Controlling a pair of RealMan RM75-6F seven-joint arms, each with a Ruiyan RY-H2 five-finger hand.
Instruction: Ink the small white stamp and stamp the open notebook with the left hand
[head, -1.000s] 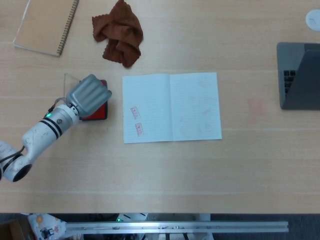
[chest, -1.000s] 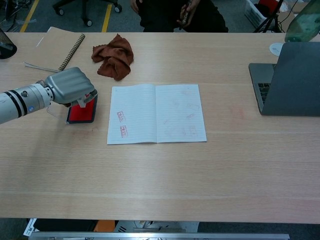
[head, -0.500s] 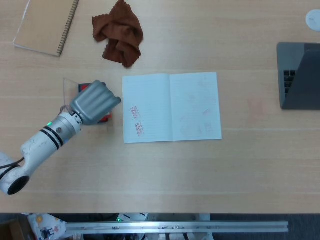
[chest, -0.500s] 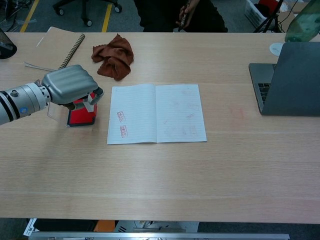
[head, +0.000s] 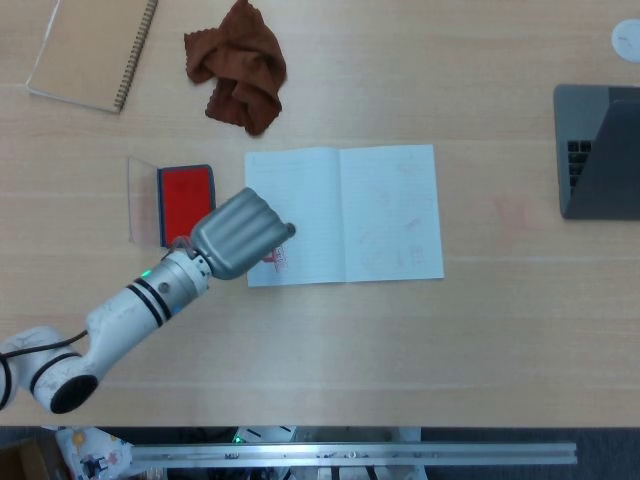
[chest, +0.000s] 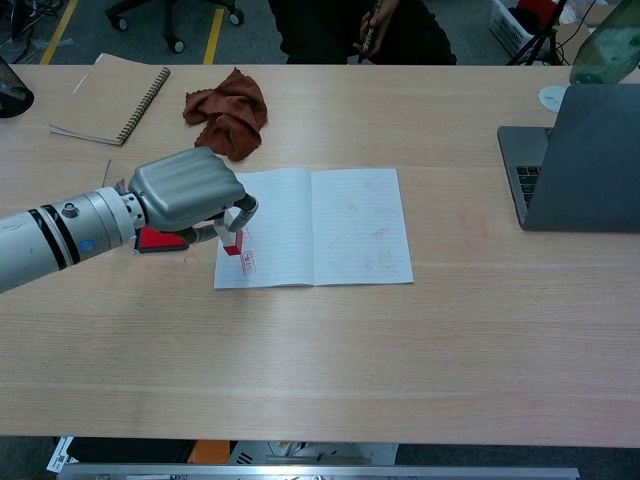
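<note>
Stamping step: left hand (chest: 188, 190), fingers closed on the stamp (chest: 232, 240), poised over the notebook (chest: 340, 215) left page; moving toward the back of the page likely next, before pressing.

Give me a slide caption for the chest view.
Left hand holds the small white stamp over the open notebook's left page.

The wooden table (head: 420, 350) carries one open white lined notebook (head: 370, 215), one tan spiral-bound notebook (head: 90, 50) and one crumpled brown cloth (head: 240, 65). There is one red ink pad (head: 185, 195), one small white stamp (chest: 232, 236) and one grey laptop (chest: 575, 160). One grey robot hand (head: 240, 235) shows.
</note>
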